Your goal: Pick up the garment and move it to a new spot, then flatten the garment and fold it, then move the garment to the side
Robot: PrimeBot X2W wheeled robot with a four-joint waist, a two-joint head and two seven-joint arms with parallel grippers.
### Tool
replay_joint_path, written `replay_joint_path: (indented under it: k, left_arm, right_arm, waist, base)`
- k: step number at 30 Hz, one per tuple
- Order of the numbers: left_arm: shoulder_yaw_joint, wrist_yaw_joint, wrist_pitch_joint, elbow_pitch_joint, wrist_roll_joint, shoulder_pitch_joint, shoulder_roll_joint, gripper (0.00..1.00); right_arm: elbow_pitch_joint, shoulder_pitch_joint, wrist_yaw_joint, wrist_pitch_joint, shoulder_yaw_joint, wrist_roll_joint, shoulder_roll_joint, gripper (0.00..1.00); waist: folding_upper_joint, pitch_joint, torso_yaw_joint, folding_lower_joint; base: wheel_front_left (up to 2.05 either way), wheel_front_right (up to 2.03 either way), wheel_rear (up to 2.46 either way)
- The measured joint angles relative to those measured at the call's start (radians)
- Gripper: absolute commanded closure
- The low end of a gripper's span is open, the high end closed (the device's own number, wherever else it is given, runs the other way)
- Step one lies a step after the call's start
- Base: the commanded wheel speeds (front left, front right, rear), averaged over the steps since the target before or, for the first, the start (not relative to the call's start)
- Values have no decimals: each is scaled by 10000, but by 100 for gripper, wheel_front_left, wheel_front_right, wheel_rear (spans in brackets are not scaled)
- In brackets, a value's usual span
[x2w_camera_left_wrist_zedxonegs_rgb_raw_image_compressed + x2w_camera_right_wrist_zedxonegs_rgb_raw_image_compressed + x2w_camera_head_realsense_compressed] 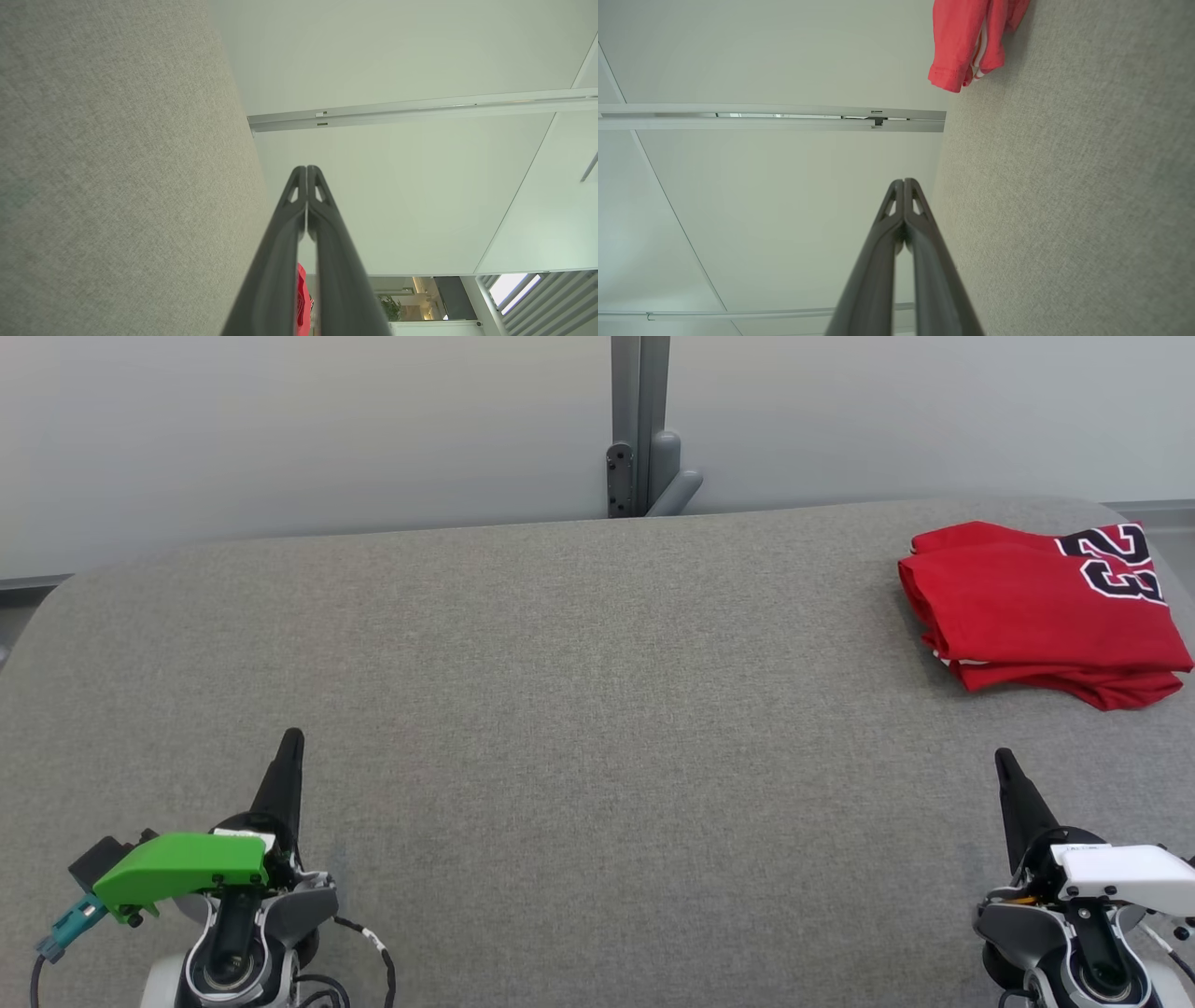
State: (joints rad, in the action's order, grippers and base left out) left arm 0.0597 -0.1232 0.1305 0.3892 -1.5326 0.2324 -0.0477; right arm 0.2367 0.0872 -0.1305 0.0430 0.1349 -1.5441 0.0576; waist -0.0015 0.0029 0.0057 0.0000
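At the near left we hold our left gripper (291, 737) over the grey fabric table (597, 728). Its two long dark fingers point toward the far edge and are pressed together along their length, so the jaws are fully closed with nothing between them. A green cover (182, 870) sits on its wrist.

The cloth surface stretches across the middle. Behind its far edge a grey post (639, 429) rises against the pale wall (280, 439).

At the near right we hold our right gripper (1005, 758) the same way. Its fingers are closed tight against each other, they grip nothing, and they point toward the far edge. A white cover (1125, 873) sits on its wrist.

The garment (1036, 611) is a red jersey and lies folded at the far right corner of the table. Its layers are stacked, with a little white trim showing along the near left edge and dark, white-outlined numerals on the far right part. It is well apart from the right gripper, and farther from us.
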Motion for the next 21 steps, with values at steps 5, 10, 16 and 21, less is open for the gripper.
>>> replay_joint_path:
  k: [5,10,16,21]
  left_arm:
    - [44,-10,94,10,-307,70,0,100]
    - [86,-40,180,19,-606,137,0,100]
    - [109,-56,226,23,-746,156,0,100]
    - [111,-58,226,23,-748,157,0,100]
  right_arm:
    - [-2,9,0,86,59,-318,0,100]
    - [-8,36,0,167,121,-598,0,100]
    - [-12,55,0,201,148,-727,0,100]
    - [-12,55,0,203,153,-727,-2,100]
  waist:
    - [0,6,-27,0]
    - [0,13,-53,0]
    - [0,15,-63,0]
    - [0,15,-63,0]
  base:
    - [0,0,0]
    - [0,0,0]
    - [0,0,0]
    - [0,0,0]
